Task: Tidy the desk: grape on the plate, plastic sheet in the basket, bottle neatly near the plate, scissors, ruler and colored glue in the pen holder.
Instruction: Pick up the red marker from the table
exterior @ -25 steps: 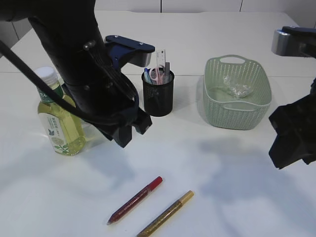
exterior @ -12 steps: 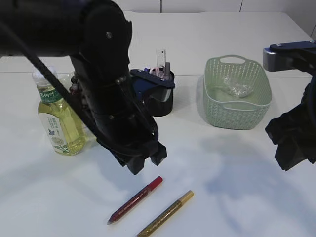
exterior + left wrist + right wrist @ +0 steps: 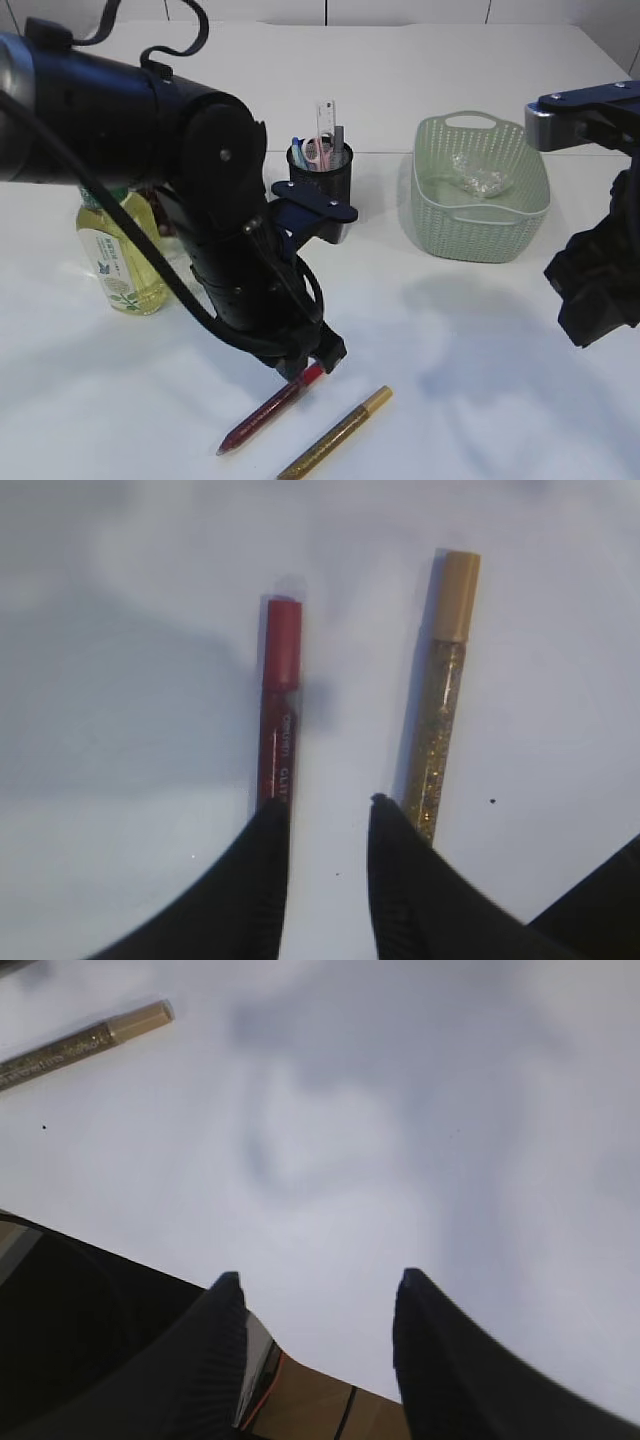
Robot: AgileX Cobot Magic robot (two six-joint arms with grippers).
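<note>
Red glue pen lies flat on the white table at the near edge, cap end pointing up toward the left gripper, and the gold glue pen lies just beside it, roughly parallel, the two apart. Left gripper is coming down over the red pen, still well above the table; in the left wrist view the fingers stand a little apart with nothing between them, one tip overlapping the red pen's barrel, the other between the two pens, the gold one just outside it. Neither tip touches the red pen yet. Off to the right, the right gripper hangs over bare table, fingers wide apart and empty. Further back on the left stands the bottle, upright, partly hidden by the left arm. Behind that arm, the black pen holder with the ruler sticking up. Far right, the green basket holds the crumpled plastic sheet.
</note>
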